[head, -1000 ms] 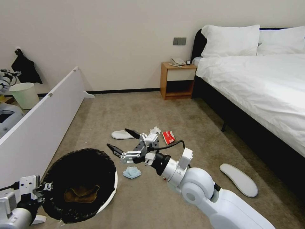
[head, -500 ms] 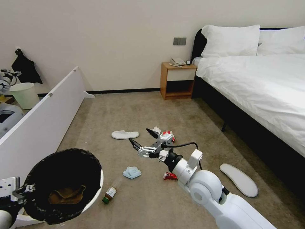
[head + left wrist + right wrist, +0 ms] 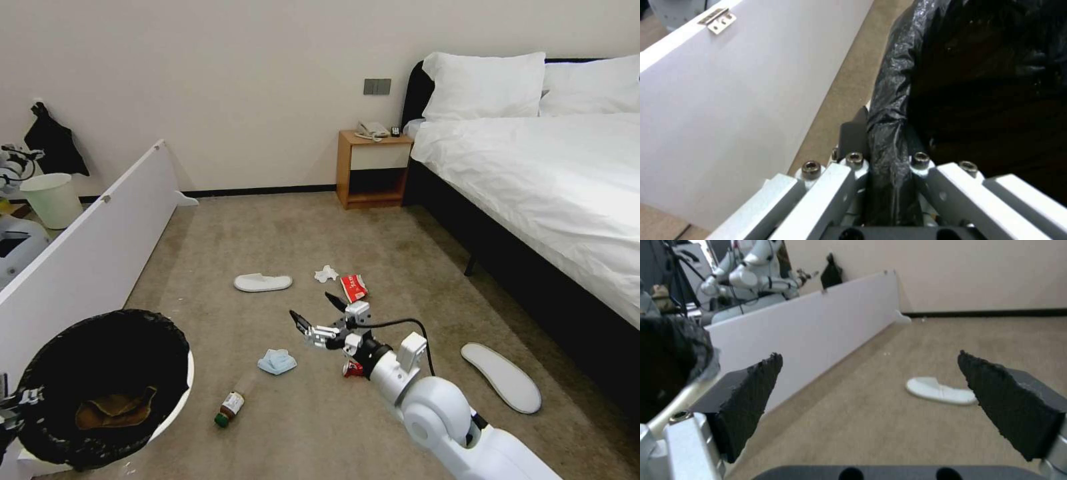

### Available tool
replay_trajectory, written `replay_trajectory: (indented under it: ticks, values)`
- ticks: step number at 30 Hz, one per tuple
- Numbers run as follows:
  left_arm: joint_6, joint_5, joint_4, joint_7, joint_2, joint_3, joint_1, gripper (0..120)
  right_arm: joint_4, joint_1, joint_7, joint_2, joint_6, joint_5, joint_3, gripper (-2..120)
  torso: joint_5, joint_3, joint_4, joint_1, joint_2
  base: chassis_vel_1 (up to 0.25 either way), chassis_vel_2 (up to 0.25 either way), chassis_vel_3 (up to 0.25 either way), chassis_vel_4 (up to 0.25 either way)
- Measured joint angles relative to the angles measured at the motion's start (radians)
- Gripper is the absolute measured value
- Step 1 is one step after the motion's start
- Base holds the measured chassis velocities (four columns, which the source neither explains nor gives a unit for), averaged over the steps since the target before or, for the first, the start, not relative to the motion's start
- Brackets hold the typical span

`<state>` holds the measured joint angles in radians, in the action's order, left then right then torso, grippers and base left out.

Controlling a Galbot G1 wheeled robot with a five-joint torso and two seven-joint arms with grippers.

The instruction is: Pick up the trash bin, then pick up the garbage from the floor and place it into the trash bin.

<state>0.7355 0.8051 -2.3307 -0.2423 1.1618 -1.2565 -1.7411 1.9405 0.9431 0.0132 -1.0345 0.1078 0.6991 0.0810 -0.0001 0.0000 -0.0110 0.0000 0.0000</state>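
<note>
My left end effector (image 3: 889, 186) is clamped on the black-lined trash bin (image 3: 100, 387) rim, low at my left. Right end effector (image 3: 319, 312) hangs released over carpet, w/ crushed red can (image 3: 353, 369) just beneath. Risk: thin liner slips, bin tips.

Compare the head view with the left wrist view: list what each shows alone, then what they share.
Head view alone: the right pincer open above the carpet, the bottle, blue cloth, red can, packet, tissue, two slippers, the bed.
Left wrist view alone: a hinge.
Both: the left pincer clamped on the bagged rim, the trash bin, the white panel.
</note>
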Motion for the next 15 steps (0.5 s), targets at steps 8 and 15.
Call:
replay_trajectory:
  ticks: [8, 15]
  values:
    - [0.0, 0.012, -0.01, 0.002, 0.022, -0.01, -0.009, 3, -0.042, 0.066, -0.053, -0.025, -0.039, -0.037, 0.04, 100, 0.0, 0.0, 0.0001, 0.0, 0.0, 0.0, 0.0, 0.0, 0.0]
    - [0.0, 0.011, -0.019, 0.002, 0.027, -0.008, -0.013, 3, -0.056, 0.131, -0.071, -0.005, -0.127, -0.106, 0.054, 100, 0.0, 0.0, 0.0, 0.0, 0.0, 0.0, 0.0, 0.0, 0.0]
